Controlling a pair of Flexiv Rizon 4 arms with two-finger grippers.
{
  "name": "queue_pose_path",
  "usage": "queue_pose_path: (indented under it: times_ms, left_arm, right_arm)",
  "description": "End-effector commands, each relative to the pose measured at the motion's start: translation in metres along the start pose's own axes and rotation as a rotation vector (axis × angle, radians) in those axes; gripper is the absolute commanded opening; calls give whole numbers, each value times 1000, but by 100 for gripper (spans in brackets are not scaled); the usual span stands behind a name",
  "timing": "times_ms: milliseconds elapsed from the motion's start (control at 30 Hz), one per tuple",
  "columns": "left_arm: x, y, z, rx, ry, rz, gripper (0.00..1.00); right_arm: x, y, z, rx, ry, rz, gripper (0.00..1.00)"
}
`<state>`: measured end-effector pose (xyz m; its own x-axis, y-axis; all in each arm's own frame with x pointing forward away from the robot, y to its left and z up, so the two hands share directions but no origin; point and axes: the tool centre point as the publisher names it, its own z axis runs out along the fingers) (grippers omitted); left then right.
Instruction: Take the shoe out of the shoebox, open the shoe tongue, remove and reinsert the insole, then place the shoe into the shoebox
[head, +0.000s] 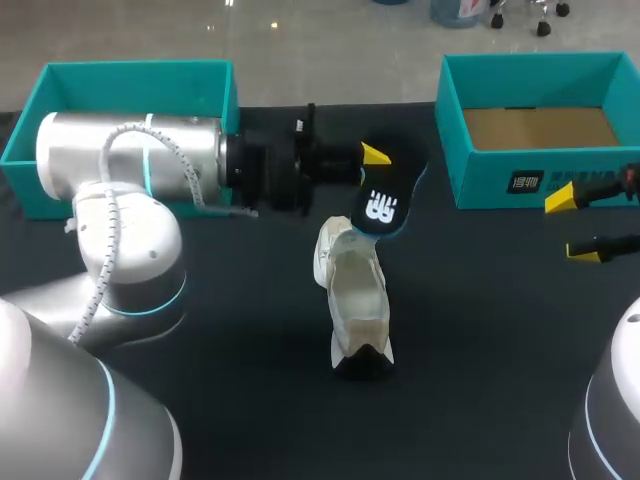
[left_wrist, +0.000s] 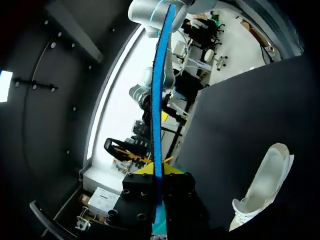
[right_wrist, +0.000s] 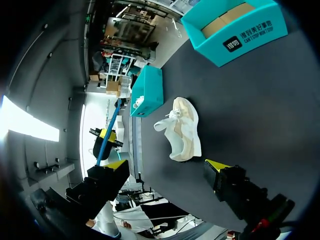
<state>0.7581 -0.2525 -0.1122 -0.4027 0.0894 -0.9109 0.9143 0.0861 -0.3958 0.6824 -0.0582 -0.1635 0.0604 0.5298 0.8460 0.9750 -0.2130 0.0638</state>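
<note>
L gripper is clamped on the insole: in the L wrist view you see the insole edge-on, a thin blue strip running straight out between the two yellow tips, pinched from both sides. From the head cam the insole is dark w/ a blue rim and a white logo, held above the table around the middle. Its lower end overlaps the laced end of the shoe as seen from above; can't tell if they touch. The shoe, cream/white, sits on the black table, outside both boxes, roughly btwn them and nearer the robot. R gripper hangs at the R side of the table w/ fingers spread wide and nothing btwn them, just in front of the teal shoebox, which has brown cardboard inside. A 2nd teal box is at the far L, partly hidden behind the L arm.
</note>
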Motion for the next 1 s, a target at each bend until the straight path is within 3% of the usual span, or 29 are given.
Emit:
queue_pose_path:
  times_ms: [33, 267, 533, 1000]
  left_arm:
    - [5, -12, -32, 43, 83, -153, 0]
    - [22, -22, -44, 70, 69, -369, 0]
    - [47, -40, -53, 86, 90, -456, 0]
    - [47, -40, -53, 86, 90, -456, 0]
  right_arm:
    - [0, -1, 0, -1, -2, 1, 100]
    - [0, -1, 0, -1, -2, 1, 100]
    - [0, -1, 0, -1, -2, 1, 100]
    - [0, -1, 0, -1, -2, 1, 100]
